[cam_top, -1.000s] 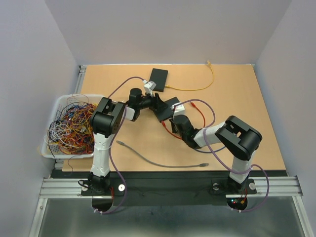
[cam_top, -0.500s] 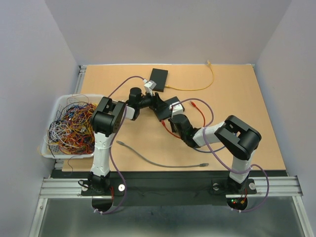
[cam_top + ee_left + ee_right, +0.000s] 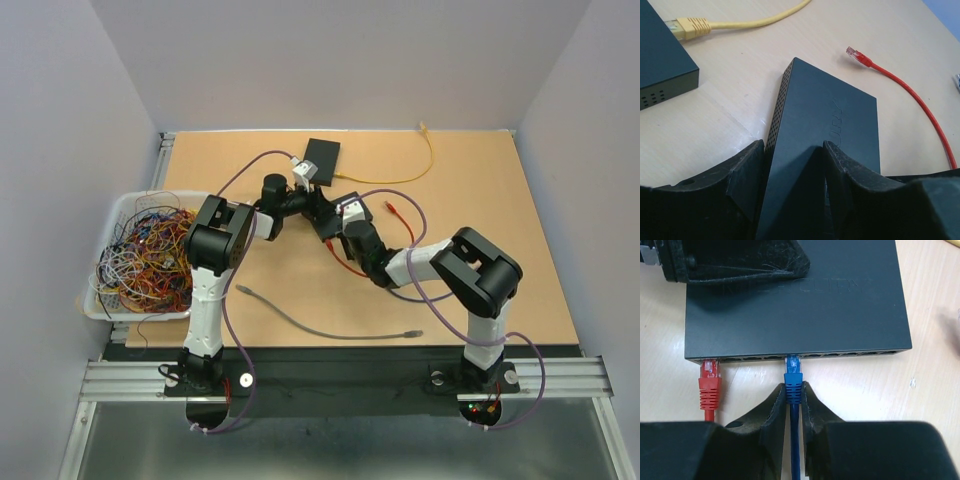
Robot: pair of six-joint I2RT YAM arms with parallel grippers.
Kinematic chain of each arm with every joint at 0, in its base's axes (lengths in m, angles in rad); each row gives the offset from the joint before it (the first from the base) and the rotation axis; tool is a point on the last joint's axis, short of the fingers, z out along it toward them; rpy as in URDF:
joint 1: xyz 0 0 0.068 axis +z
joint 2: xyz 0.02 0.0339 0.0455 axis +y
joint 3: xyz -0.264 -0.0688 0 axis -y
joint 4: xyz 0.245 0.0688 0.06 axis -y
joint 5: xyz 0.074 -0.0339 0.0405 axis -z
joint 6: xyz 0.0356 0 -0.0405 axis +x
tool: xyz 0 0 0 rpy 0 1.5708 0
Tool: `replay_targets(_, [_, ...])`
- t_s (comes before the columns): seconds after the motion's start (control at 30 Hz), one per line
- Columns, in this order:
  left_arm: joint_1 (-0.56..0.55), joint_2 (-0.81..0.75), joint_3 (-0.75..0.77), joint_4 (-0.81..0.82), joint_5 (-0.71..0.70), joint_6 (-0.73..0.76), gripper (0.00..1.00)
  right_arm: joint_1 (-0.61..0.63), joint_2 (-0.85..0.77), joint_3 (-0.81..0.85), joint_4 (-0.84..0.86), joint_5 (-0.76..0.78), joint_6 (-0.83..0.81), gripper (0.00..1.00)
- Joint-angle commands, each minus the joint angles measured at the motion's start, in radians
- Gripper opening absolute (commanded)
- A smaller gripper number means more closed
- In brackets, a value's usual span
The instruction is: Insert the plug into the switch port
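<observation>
- The blue plug stands at the front row of ports of the switch, a few ports to the right of the red plug, which sits in the end port. Its clear tip is in the mouth of a port, but I cannot tell how deep it is, or whether the latch has caught.
- The right fingers are closed together on the blue boot, one on each side, and the blue cable runs back between them.
- The left fingers are clamped on the body of the switch from the far end, one of them against the perforated side wall.
- To do this step well, I would push straight along the line of the plug, flat to the counter, with no twist. In the right wrist view the plug looks square to the port face.
- The left grip must resist the push, otherwise I think the switch will slide back and the plug will not seat.
- The right grip is behind the plug head, so the head may tilt under load. If it stops, I would draw back a little and align again, not force it.
- The second black box and its yellow cable lie well apart and should not interfere.
</observation>
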Motion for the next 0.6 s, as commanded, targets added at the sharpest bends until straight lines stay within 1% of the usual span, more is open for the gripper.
replay_targets(0.0, [-0.068,0.003,-0.012,-0.105,0.185,-0.013,0.58,-0.047,0.032,0.118,0.194,-0.038,-0.003,0.01])
replay_targets(0.33, [-0.067,0.008,-0.005,-0.111,0.192,-0.011,0.58,-0.068,0.052,0.171,0.194,-0.101,-0.004,0.0])
replay_targets(0.47, [-0.067,0.012,0.002,-0.113,0.198,-0.014,0.59,-0.067,0.046,0.142,0.196,-0.124,0.013,0.0])
replay_targets(0.57, [-0.064,0.014,0.002,-0.111,0.197,-0.019,0.61,-0.068,0.03,0.102,0.202,-0.133,0.025,0.0])
